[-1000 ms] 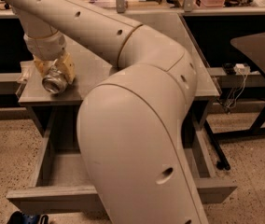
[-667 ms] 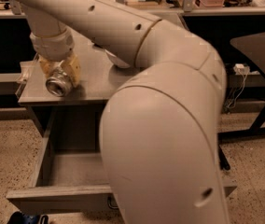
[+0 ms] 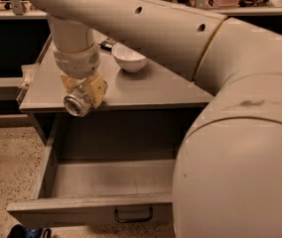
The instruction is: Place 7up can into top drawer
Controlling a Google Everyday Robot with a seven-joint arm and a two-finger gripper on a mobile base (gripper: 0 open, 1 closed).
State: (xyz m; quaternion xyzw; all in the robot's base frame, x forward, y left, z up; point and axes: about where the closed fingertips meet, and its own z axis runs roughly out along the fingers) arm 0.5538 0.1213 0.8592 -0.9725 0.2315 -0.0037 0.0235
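Note:
My gripper (image 3: 83, 95) hangs from the arm at the left front edge of the grey cabinet top (image 3: 146, 90). It is shut on the 7up can (image 3: 76, 105), which lies sideways with its silver end facing the camera. The can hangs a little above the cabinet top's front edge, not yet fully over the top drawer (image 3: 106, 180). The drawer is pulled out wide open, with its flat front panel and loop handle (image 3: 133, 214) near the bottom of the view. The drawer floor that shows holds nothing.
A white bowl (image 3: 129, 57) stands on the cabinet top behind the gripper, with a dark flat thing (image 3: 106, 44) just beyond it. My own arm and body (image 3: 230, 133) fill the right side and hide the drawer's right part. Dark benches stand behind.
The gripper with the can has moved right and forward, from over the cabinet top's left part to its front edge by the open drawer. The arm now hides less of the drawer.

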